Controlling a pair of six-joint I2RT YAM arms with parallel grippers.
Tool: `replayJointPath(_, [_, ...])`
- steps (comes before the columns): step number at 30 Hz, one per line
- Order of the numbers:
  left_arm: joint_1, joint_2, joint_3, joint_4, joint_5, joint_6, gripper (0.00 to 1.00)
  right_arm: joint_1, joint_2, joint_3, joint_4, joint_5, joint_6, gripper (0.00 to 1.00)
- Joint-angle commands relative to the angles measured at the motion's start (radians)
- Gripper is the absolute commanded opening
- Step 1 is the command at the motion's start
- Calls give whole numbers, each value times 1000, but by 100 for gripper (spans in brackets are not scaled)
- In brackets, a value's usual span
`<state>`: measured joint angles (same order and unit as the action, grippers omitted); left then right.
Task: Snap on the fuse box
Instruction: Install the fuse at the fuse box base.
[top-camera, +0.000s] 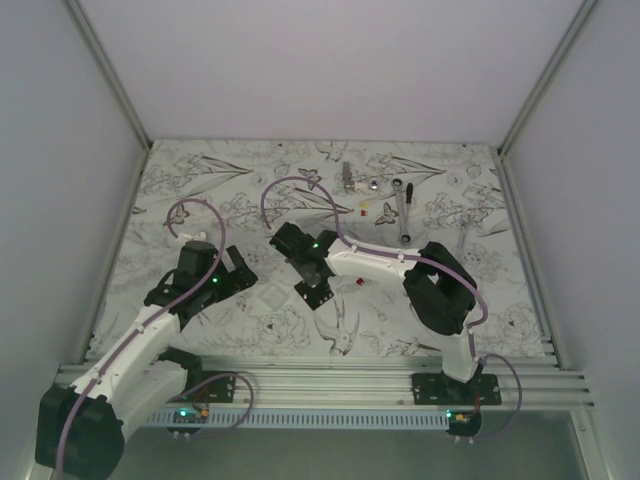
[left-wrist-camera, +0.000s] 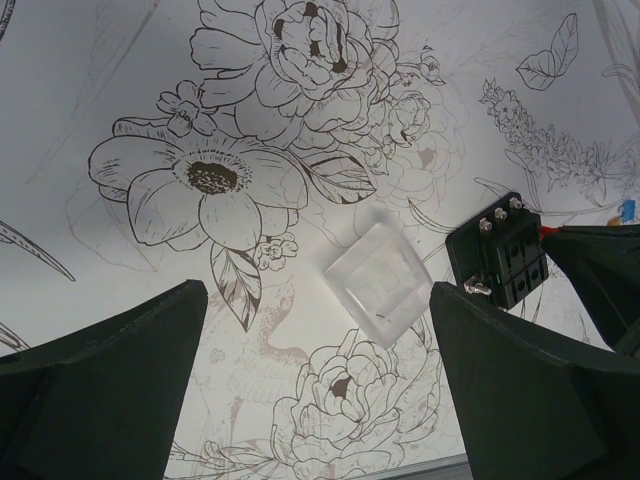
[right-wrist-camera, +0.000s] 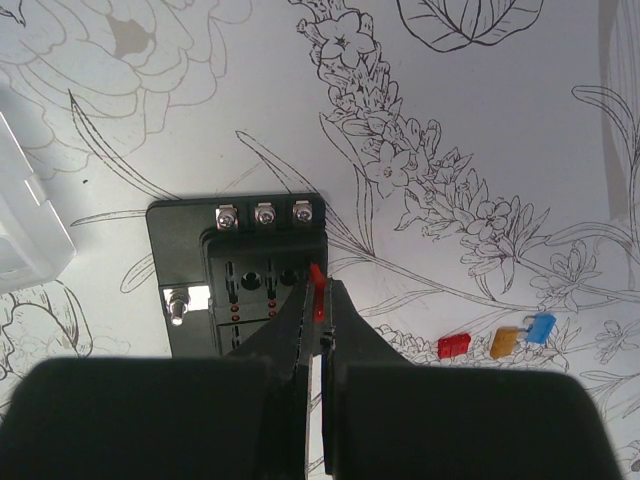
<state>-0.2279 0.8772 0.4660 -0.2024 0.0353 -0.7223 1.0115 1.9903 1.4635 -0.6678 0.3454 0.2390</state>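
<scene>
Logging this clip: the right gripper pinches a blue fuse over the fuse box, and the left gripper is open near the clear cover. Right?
No: the fuse held over the fuse box by the right gripper is red, not blue; the right wrist view shows it. The rest stands.

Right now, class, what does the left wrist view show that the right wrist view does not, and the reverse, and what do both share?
Only the left wrist view: the left gripper, open, and the clear plastic cover seen whole.
Only the right wrist view: the loose red fuse and yellow fuse lying on the table.
Shared: the fuse box, the right gripper at it pinching the held red fuse (just a red sliver in the left wrist view), and an edge of the cover.
</scene>
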Motion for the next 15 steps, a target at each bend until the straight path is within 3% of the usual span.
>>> replayJointPath(1, [7, 2, -18, 8, 12, -6, 100, 9, -36, -6, 23, -6, -1, 0])
replayJointPath(15, [6, 6, -20, 12, 18, -11, 100, 9, 10, -2, 11, 8, -1, 0])
